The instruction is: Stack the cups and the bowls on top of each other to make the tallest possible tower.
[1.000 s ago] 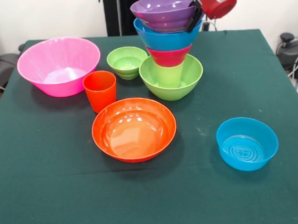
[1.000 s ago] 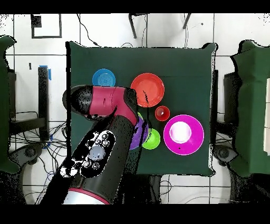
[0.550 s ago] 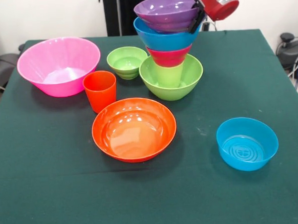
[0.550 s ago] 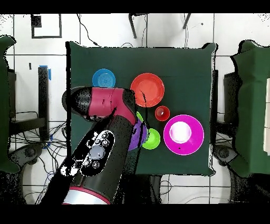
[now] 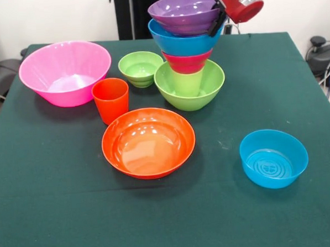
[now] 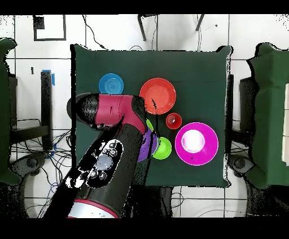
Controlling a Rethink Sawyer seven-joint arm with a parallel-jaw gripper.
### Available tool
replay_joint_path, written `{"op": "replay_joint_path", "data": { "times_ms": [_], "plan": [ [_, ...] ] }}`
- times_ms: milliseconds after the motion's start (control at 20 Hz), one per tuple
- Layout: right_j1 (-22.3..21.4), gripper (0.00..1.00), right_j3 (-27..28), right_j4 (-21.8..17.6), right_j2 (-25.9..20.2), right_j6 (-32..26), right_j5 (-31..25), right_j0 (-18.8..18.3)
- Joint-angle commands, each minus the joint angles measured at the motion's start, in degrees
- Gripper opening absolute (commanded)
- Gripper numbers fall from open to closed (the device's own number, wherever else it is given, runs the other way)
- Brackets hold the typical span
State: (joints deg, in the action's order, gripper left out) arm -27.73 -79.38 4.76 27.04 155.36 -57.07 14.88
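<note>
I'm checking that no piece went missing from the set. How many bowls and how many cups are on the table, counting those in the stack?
Bowls: 8 – pink, small green, orange, loose blue, medium green, red, stacked blue, purple.
Cups: 2 – orange, lime.
Total: 10.

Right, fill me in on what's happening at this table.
The robot is building a tower from plastic cups and bowls. On a medium green bowl stand a lime cup, a red bowl, a blue bowl and, on top, a purple bowl, whose rim the gripper holds. Loose on the table: pink bowl, orange cup, orange bowl, small green bowl, second blue bowl.
</note>
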Motion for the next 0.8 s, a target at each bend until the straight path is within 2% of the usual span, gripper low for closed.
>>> {"op": "replay_joint_path", "data": {
  "times_ms": [50,800],
  "plan": [
    [0.26,0.00,-4.37,-2.27,-5.98,-0.07,3.08,0.27],
    [1.41,0.00,-3.14,-3.84,-4.29,0.96,4.19,1.13]
  ]
}}
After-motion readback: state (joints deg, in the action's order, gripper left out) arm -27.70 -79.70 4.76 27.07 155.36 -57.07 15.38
